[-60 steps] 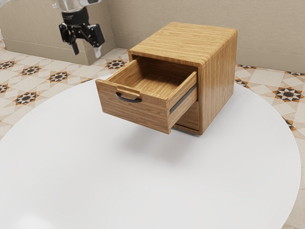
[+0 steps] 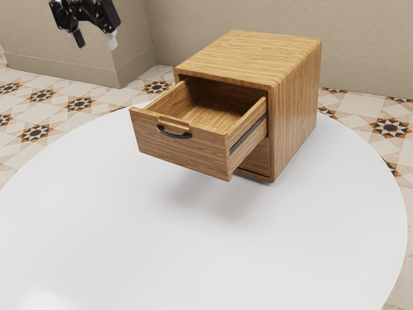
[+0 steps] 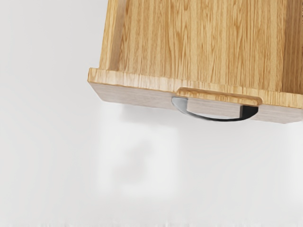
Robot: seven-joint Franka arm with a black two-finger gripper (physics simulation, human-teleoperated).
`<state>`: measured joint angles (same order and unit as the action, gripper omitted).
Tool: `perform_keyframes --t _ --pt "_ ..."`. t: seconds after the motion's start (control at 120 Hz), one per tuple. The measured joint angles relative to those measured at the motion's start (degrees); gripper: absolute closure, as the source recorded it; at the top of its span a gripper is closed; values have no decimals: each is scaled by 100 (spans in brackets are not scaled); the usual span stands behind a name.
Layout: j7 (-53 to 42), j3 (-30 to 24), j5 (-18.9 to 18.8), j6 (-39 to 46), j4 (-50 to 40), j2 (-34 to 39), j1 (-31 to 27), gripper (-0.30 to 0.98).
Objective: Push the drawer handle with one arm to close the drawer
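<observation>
Up in the exterior view's upper left hangs my black gripper (image 2: 95, 39), its two fingers apart with nothing between them. It is above and away from the wooden cabinet (image 2: 295, 110). The upper drawer (image 2: 181, 150) stands pulled well out, its inside bare. A dark curved handle (image 2: 174, 133) sits on its front, untouched. From above, the wrist view has the drawer (image 3: 199, 42) and, on its front edge, the handle (image 3: 218, 118).
The cabinet rests on a round white table (image 2: 193, 258), near its far edge. Under the pulled-out drawer a lower front (image 2: 255, 155) of the cabinet is partly visible. Patterned floor tiles (image 2: 39, 132) and a beige wall (image 2: 361, 45) lie beyond.
My gripper has moved up and toward the exterior view's left, farther from the drawer. The drawer and cabinet have not moved.
</observation>
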<state>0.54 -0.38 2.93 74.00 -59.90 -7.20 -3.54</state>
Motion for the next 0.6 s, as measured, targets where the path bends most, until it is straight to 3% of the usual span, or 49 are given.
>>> perform_keyframes --t 0.075,0.175,0.258,0.492,0.6 --pt "161 -153 11 -106 -346 62 -20 0" --pt "390 -469 -174 407 -2946 1359 -108 0" --pt "548 -724 -415 962 -4100 1747 -152 0" --pt "687 -779 -683 2170 -4737 1433 -131 1" --pt "726 -794 -782 2624 -4979 1411 -105 22"
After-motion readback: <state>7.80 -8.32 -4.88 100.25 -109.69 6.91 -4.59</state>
